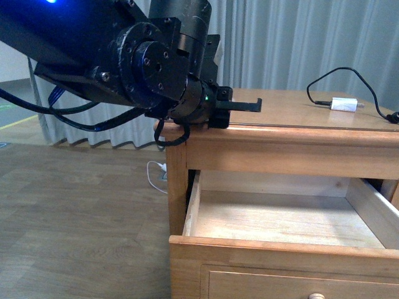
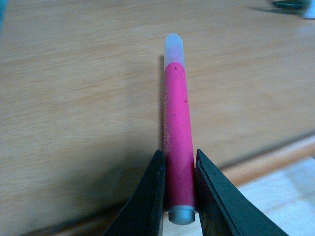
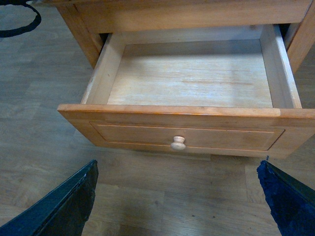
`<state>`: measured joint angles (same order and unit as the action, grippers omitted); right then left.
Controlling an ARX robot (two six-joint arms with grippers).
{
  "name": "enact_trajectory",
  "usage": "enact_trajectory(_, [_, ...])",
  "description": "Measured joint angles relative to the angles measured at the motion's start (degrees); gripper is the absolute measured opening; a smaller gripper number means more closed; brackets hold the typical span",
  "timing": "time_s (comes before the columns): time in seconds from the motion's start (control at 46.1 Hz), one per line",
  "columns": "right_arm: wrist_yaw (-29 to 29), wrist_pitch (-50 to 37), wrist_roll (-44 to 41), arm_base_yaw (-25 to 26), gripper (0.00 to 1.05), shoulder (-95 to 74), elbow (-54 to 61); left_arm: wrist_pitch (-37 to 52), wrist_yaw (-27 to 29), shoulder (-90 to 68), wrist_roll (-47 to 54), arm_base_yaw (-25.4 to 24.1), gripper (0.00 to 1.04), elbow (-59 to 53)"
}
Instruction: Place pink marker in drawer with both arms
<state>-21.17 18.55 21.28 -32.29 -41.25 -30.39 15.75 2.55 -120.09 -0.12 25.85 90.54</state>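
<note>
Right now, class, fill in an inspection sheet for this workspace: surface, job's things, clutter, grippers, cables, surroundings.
Surface: nightstand top, honey-coloured wood.
Job's things: pink marker clamped in the left gripper over the top; drawer pulled open, nothing seen inside.
Clutter: white charger on the top.
Grippers: left shut on the marker; right gripper wide open, apart from the drawer front and its knob.
Cables: black cable running from the charger; white cable on the floor.
Surroundings: wood floor, grey curtains.
</note>
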Motion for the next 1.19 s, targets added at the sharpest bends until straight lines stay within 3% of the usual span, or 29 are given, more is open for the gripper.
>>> enact_trajectory(0.195, [0.0,0.0,0.0,0.0,0.96,0.0,0.0,5.2,-18.5,12.5,9.0,1.5,0.15,-13.3])
enact_trajectory(0.347, [0.0,0.0,0.0,0.0,0.96,0.0,0.0,4.1,-27.1,18.2,17.4,2.0,0.15,-19.8])
enact_trajectory(0.629, [0.0,0.0,0.0,0.0,0.96,0.0,0.0,5.0,-21.1,9.3,25.5,1.9,0.15,-21.8])
enact_trajectory(0.933, [0.0,0.0,0.0,0.0,0.96,0.0,0.0,7.9,-14.8,-1.0,25.8,3.6,0.15,-18.5])
enact_trajectory(1.193, [0.0,0.0,0.0,0.0,0.96,0.0,0.0,10.4,-13.5,-0.7,21.2,3.8,0.53,-18.4])
